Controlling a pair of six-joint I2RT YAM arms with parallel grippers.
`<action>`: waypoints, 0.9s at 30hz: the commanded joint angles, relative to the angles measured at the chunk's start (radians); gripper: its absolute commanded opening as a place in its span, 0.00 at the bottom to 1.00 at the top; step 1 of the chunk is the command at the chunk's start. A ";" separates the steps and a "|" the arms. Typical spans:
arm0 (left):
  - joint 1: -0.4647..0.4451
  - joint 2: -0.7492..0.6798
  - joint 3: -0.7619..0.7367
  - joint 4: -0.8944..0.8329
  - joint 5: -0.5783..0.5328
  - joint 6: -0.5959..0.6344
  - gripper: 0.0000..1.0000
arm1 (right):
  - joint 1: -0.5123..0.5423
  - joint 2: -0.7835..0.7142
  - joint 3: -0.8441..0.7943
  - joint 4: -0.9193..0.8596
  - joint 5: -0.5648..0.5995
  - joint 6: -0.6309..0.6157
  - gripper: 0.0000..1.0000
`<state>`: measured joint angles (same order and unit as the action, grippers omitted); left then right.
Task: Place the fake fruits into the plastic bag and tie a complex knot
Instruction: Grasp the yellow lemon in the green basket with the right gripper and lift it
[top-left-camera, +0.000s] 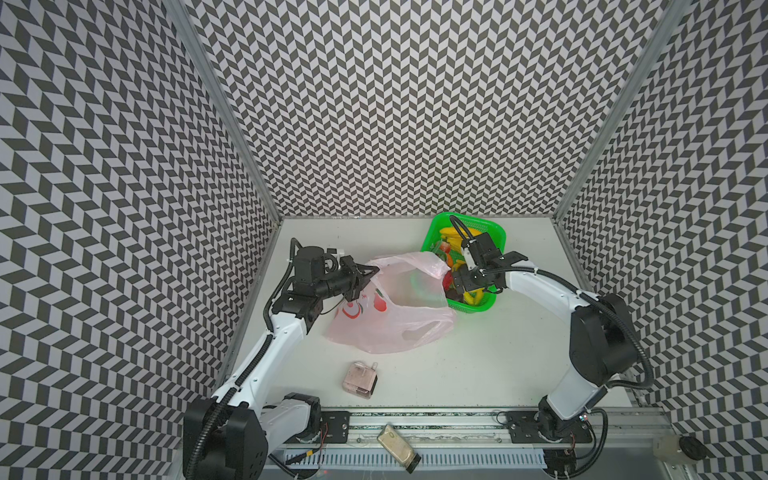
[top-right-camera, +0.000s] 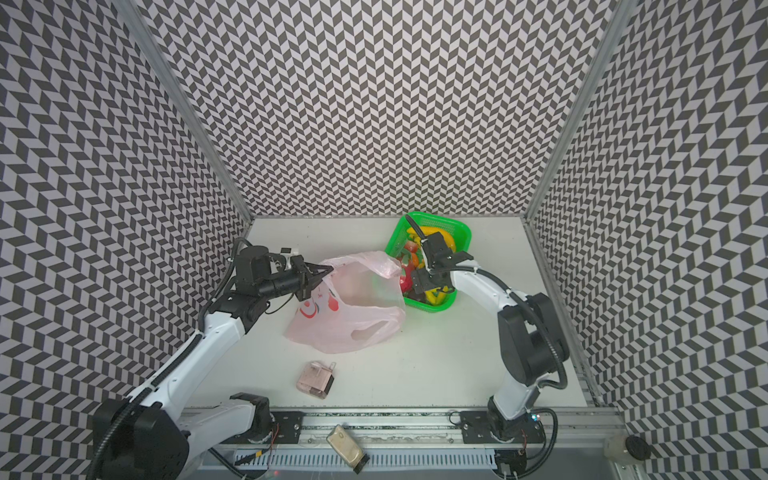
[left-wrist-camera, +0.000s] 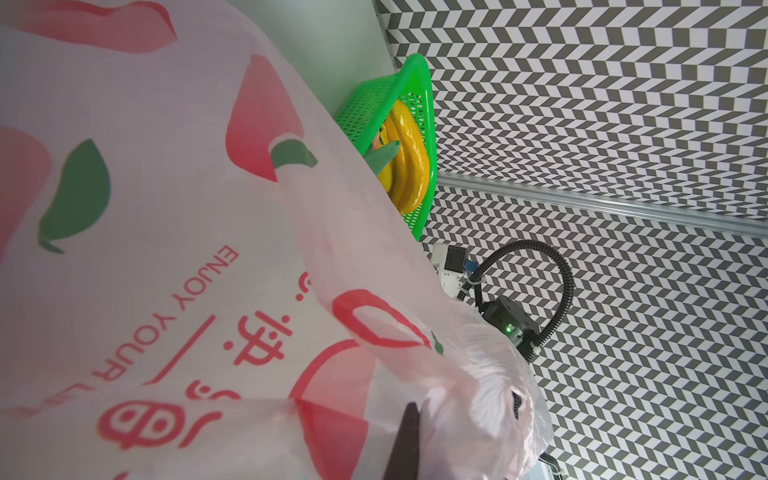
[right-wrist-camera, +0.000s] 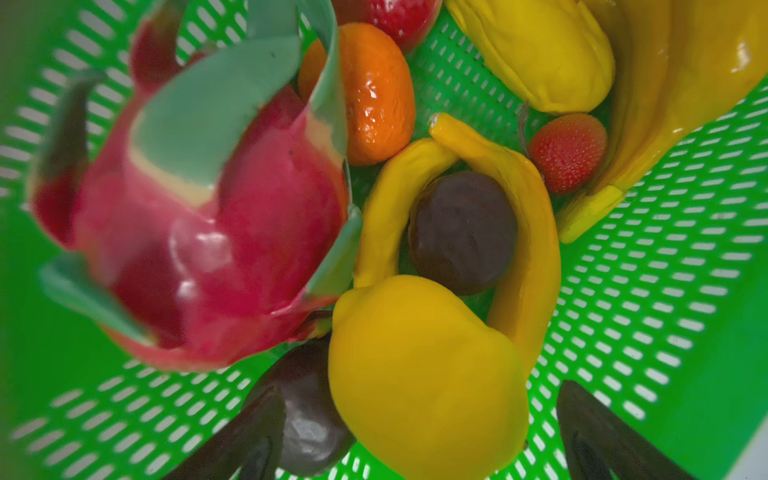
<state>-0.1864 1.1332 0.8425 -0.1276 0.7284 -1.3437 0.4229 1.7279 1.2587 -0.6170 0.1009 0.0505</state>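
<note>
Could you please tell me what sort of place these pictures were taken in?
Probably a robot test booth, not a home or shop: chevron-patterned walls enclose a white table, two arms are mounted on a metal rail at its front edge, and a green basket holds toy fruits.

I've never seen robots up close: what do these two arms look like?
Glossy white tubular links joined by chunky black joints, black ribbed cable hoses alongside. The left gripper and right gripper are black, with tapered dark fingers.

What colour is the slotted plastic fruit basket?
The slotted plastic basket is bright green, clearest in the right wrist view.
</note>
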 joint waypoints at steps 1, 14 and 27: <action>0.005 -0.007 -0.006 0.019 0.014 -0.002 0.00 | 0.001 0.034 0.030 0.045 0.012 -0.032 0.99; 0.005 -0.015 -0.006 0.014 0.012 -0.003 0.00 | -0.001 0.116 0.039 0.076 0.044 -0.051 0.99; 0.005 -0.013 -0.003 0.012 0.011 -0.002 0.00 | -0.003 0.094 0.020 0.054 0.025 -0.039 0.82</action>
<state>-0.1864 1.1332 0.8425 -0.1280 0.7292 -1.3437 0.4221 1.8294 1.2797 -0.5610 0.1303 0.0227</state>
